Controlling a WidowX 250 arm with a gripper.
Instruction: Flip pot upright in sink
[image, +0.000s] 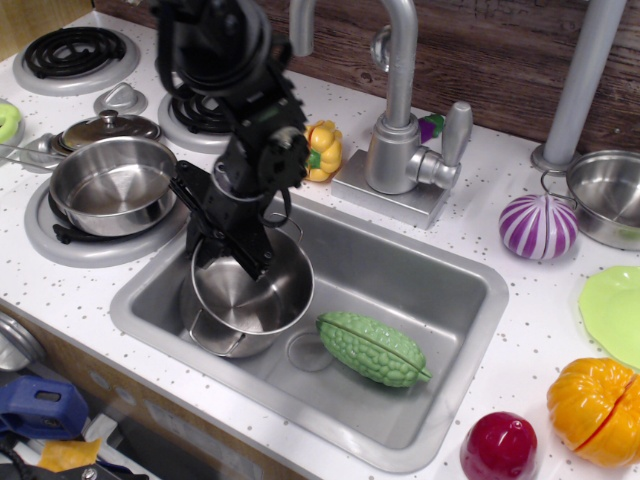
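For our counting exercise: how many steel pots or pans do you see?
3: the pot in the sink, a pan on the left burner, another at far right. The arm may hide others.

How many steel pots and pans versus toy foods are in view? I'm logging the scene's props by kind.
Steel pots and pans: 3 (pot in the sink, pan on the burner, small pot at right)
Toy foods clearly visible: 5 (green gourd, striped purple, orange pumpkin, red, yellow)
Total: 8

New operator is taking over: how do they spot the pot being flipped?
Find the sink; the pot sits at its left end under the gripper, left of the green gourd. It's the only steel pot inside the basin.
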